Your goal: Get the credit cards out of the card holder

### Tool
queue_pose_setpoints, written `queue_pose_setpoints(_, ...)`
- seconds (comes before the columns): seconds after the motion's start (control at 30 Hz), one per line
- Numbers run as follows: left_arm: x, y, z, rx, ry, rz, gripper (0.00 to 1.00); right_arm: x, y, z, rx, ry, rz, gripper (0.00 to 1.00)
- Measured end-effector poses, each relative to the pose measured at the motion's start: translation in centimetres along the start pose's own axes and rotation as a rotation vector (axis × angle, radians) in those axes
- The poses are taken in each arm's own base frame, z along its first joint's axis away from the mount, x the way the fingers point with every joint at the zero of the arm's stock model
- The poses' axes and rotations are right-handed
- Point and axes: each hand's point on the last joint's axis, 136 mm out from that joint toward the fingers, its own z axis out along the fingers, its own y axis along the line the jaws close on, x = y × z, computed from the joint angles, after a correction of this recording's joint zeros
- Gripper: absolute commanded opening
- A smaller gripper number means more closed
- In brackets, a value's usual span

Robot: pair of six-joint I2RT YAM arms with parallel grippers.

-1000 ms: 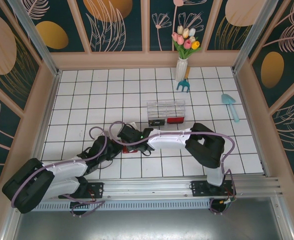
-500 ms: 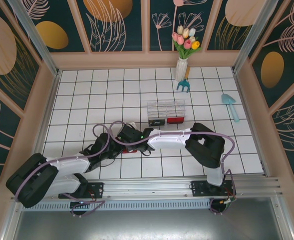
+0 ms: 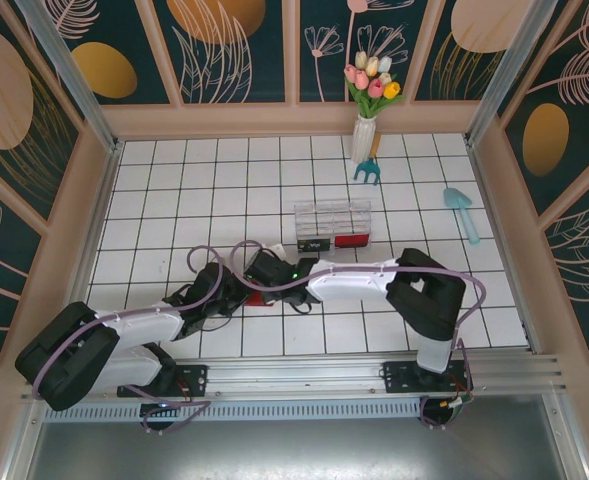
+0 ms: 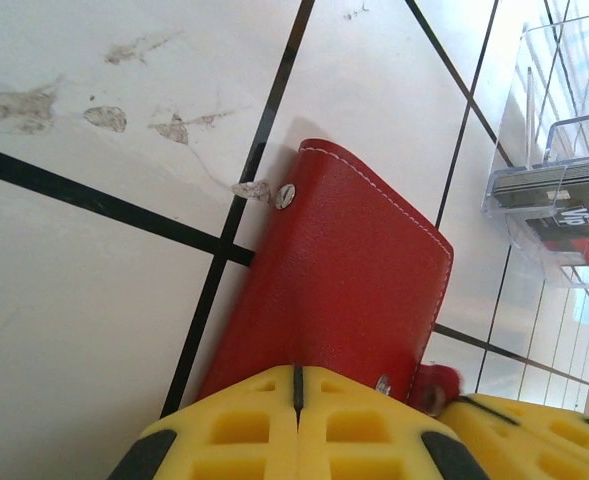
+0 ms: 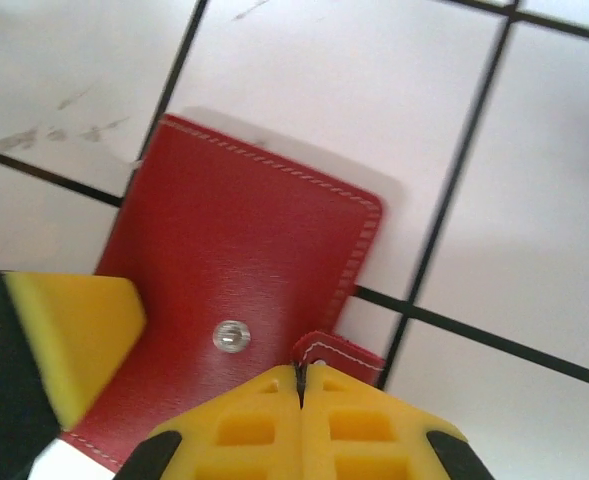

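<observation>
Card holder (image 4: 339, 290): dark red, white stitching, folded shut, flat on tile; snap tab apparently unfastened.

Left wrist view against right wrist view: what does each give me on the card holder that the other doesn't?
Left wrist's extra: the clear compartment box beyond the card holder, dark flat items in it, grey stains on the tile, and the left gripper seam shut over the holder's near end. Right wrist's extra: the right gripper seam shut, tips meeting the strap tab. Shared: the holder closed and flat on white tiles, its tab and snap stud, yellow fingers of both grippers.
</observation>
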Motion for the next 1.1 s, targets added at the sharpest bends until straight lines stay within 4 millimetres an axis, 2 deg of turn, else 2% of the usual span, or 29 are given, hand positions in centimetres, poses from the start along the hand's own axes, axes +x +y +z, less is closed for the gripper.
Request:
queue_pose_setpoints(0.17, 0.0, 0.0, 0.0, -0.001, -0.003, 0.0, 0.0, 0.0, -2.4, -1.2, 0.029, -0.015, 0.048, 0.0)
queue_pose_setpoints(0.27, -0.1, -0.1, 0.0, 0.002, -0.003, 0.002, 0.0, 0.4, -3.1, -1.6, 0.028, -0.015, 0.061, 0.0)
queue_pose_setpoints(0.3, -0.1, -0.2, -0.1, 0.005, -0.004, 0.005, 0.04, 0.5, -3.2, -1.8, 0.023, -0.016, 0.063, 0.0)
queue_pose_setpoints(0.33, -0.1, -0.3, -0.2, 0.009, -0.005, 0.012, 0.14, 0.6, -3.2, -2.0, 0.016, -0.017, 0.064, 0.0)
queue_pose_setpoints(0.37, -0.1, -0.4, -0.3, 0.01, -0.006, 0.023, 0.28, 0.5, -3.1, -2.3, 0.006, -0.02, 0.066, 0.0)
queue_pose_setpoints(0.4, -0.2, -0.6, -0.6, 0.007, -0.007, 0.037, 0.37, 0.2, -2.9, -2.7, -0.005, -0.027, 0.07, 0.0)
queue_pose_setpoints(0.43, -0.4, -0.9, -0.9, 0.003, -0.011, 0.052, 0.4, -0.1, -2.8, -3.1, -0.017, -0.036, 0.074, 0.0)
queue_pose_setpoints(0.53, -1.9, -3.8, -2.5, 0.033, -0.064, 0.109, 0.58, -1.2, -2.3, -4.5, -0.054, -0.068, 0.087, 0.0)
queue_pose_setpoints(0.57, -2.7, -5.4, -3.5, 0.06, -0.096, 0.133, 0.6, -1.6, -1.9, -5.0, -0.071, -0.076, 0.091, 0.0)
queue_pose_setpoints(0.67, -4.7, -9.0, -6.2, 0.137, -0.188, 0.162, 0.61, -3.3, -0.6, -6.1, -0.119, -0.104, 0.105, 0.0)
queue_pose_setpoints(0.73, -5.4, -9.7, -7.3, 0.15, -0.225, 0.176, 0.61, -4.3, 0.3, -6.7, -0.148, -0.117, 0.111, 0.0)
queue_pose_setpoints(0.9, -5.2, -7.7, -7.2, 0.076, -0.222, 0.196, 0.56, -6.2, 1.5, -7.7, -0.188, -0.145, 0.126, 0.0)
queue_pose_setpoints(1.1, -4.6, -6.0, -7.2, 0.046, -0.207, 0.205, 0.49, -6.4, 0.3, -7.2, -0.172, -0.14, 0.157, 0.0)
